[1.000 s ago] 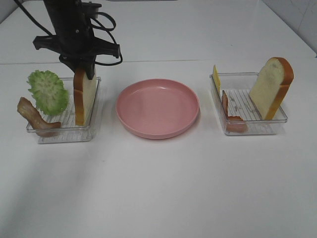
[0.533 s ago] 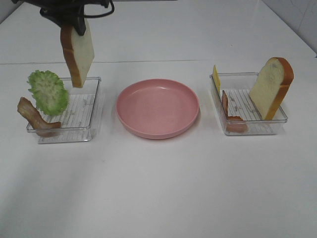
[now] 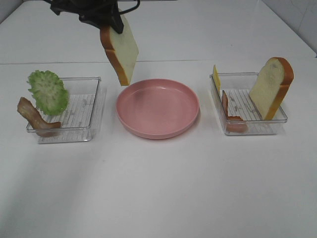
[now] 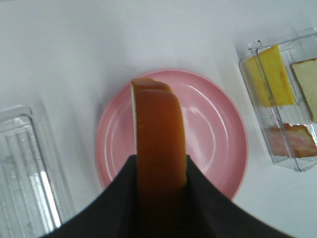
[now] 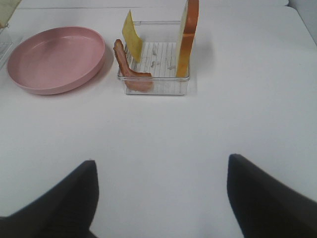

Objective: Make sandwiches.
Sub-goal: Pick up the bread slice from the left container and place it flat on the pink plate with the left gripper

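Note:
My left gripper (image 3: 112, 24) is shut on a white bread slice with orange-brown crust (image 3: 122, 51) and holds it in the air, tilted, over the far left rim of the pink plate (image 3: 157, 124). In the left wrist view the slice's crust (image 4: 158, 134) sits between the fingers (image 4: 116, 201), above the plate (image 4: 213, 148). Lettuce (image 3: 48, 91) and bacon (image 3: 34, 116) lean on the left tray (image 3: 79, 106). The right tray (image 3: 247, 126) holds a second bread slice (image 3: 271, 88), cheese (image 3: 216, 78) and bacon (image 3: 231, 113). My right gripper (image 5: 161, 198) is open and empty, high over the table, short of that tray (image 5: 156, 64).
The right wrist view also shows the plate (image 5: 54, 59), the cheese (image 5: 131, 34), the bacon (image 5: 126, 67) and the upright bread (image 5: 188, 37). The table's far edge line runs behind the trays. White table surface lies in front of the plate and trays.
My left gripper lifted the bread slice out of the left tray and carried it right, to above the plate's far left rim. Nothing else moved.

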Controlling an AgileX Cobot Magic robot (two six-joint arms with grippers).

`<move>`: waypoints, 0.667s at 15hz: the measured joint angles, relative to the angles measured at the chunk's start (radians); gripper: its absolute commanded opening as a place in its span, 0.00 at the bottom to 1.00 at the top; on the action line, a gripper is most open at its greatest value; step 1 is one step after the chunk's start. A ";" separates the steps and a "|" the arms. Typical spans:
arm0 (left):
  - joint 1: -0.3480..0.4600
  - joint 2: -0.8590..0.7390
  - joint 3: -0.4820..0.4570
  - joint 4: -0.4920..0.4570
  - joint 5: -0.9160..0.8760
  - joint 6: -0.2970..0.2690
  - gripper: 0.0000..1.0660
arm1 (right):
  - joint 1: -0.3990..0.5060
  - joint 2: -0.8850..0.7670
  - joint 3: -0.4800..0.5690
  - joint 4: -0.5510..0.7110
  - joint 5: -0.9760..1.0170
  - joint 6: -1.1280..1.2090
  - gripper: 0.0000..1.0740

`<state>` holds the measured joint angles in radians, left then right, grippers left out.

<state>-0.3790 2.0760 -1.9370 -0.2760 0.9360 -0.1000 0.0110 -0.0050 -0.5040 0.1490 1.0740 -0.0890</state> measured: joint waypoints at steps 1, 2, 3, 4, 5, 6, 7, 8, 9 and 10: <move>0.015 0.065 0.000 -0.121 -0.009 0.027 0.00 | 0.000 0.000 0.000 0.000 0.000 0.000 0.65; 0.023 0.099 0.000 -0.195 -0.020 0.051 0.00 | 0.000 0.000 0.000 0.000 0.000 0.000 0.65; 0.028 0.114 0.000 -0.238 -0.029 0.075 0.00 | 0.000 0.000 0.000 0.000 0.000 0.000 0.65; 0.031 0.142 0.000 -0.306 -0.044 0.112 0.00 | 0.000 0.000 0.000 0.000 0.000 0.000 0.65; 0.031 0.174 0.000 -0.390 -0.057 0.158 0.00 | 0.000 0.000 0.000 0.000 0.000 0.000 0.65; 0.031 0.201 0.000 -0.466 -0.066 0.204 0.00 | 0.000 0.000 0.000 0.000 0.000 0.000 0.65; 0.031 0.225 0.000 -0.527 -0.082 0.242 0.00 | 0.000 0.000 0.000 0.000 0.000 0.000 0.65; 0.031 0.236 0.000 -0.556 -0.088 0.259 0.00 | 0.000 0.000 0.000 0.000 0.000 0.000 0.65; 0.031 0.252 0.000 -0.593 -0.099 0.282 0.00 | 0.000 0.000 0.000 0.000 0.000 0.000 0.65; 0.031 0.266 0.000 -0.616 -0.107 0.294 0.00 | 0.000 0.000 0.000 0.000 0.000 0.000 0.65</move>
<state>-0.3480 2.3420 -1.9370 -0.8920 0.8290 0.1940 0.0110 -0.0050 -0.5040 0.1490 1.0740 -0.0890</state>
